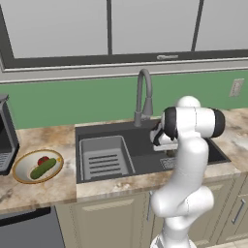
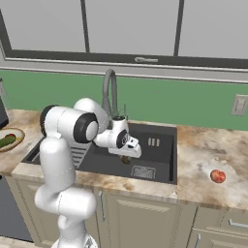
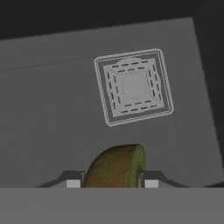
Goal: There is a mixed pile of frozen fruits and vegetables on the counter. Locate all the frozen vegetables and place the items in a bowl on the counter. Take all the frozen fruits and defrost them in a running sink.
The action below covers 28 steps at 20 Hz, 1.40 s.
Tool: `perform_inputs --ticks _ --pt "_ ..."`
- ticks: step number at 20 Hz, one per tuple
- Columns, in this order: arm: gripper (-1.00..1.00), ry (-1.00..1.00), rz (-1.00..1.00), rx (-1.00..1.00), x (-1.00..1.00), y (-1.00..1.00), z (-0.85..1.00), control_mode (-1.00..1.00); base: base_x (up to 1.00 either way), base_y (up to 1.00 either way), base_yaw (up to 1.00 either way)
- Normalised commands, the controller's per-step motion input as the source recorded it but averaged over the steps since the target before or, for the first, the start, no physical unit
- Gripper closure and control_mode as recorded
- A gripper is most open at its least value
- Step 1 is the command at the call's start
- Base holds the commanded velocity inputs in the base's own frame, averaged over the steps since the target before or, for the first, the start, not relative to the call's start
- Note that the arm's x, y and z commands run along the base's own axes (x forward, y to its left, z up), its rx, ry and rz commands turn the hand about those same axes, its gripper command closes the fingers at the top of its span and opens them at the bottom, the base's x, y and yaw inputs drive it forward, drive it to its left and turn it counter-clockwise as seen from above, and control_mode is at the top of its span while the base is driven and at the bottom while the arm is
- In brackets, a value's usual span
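Kitchen, rendered: green backsplash, pale grey window panes w/ dark frame, beige cabinet doors below. Table (image 1: 43,191): mottled tan-brown stone, rounded front edge, runs L to R around a dark sink (image 1: 140,140); R stretch past the basin is open and broad. Sink: matte charcoal, rectangular, straight walls; grey slotted rack (image 1: 104,157) sits in its L half, R half bare floor w/ square drain grate (image 3: 133,86), light-rimmed, dashed slots; open floor all round the grate. Faucet (image 1: 144,97): grey gooseneck, at back rim, centre. Bowl (image 1: 38,165): shallow, cream w/ yellow-brown rim, on table L of sink, well apart from basin edge; holds a green cucumber (image 1: 43,168) (elongate, dull skin) and a small red item (image 1: 43,159) touching behind it, kind unclear. Apple-like red-orange fruit (image 2: 218,176): round, alone on table R of sink, near front edge. Dark appliance (image 1: 7,135) at far L, partly cut off. Gripper (image 3: 112,183): above sink's R half, drain ahead of it; jaws pinching a kiwi (image 3: 116,166), brown fuzzy skin, green rim at one edge, rounded, clear of the sink floor.
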Motion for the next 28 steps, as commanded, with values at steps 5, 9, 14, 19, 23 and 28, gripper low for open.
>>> perform_inputs --ticks 5,9,14,19,23,28 --pt "1.0 -0.06 -0.16 0.12 0.45 -0.18 -0.28 -1.0 0.0 0.0 0.0" --pt "1.0 -0.08 -0.02 0.01 0.24 -0.1 -0.36 -1.0 0.0 0.0 0.0" --pt "1.0 -0.09 -0.02 -0.03 0.2 -0.02 -0.55 -1.0 0.0 0.0 0.0" --pt "1.0 -0.1 0.0 -0.01 0.43 0.0 -0.49 -1.0 0.0 0.0 0.0" --pt "1.0 -0.06 0.0 0.0 0.5 0.0 -0.42 -1.0 0.0 0.0 0.0" --pt "1.0 -0.05 0.0 0.0 0.34 0.0 -0.54 -1.0 0.0 0.0 0.0"
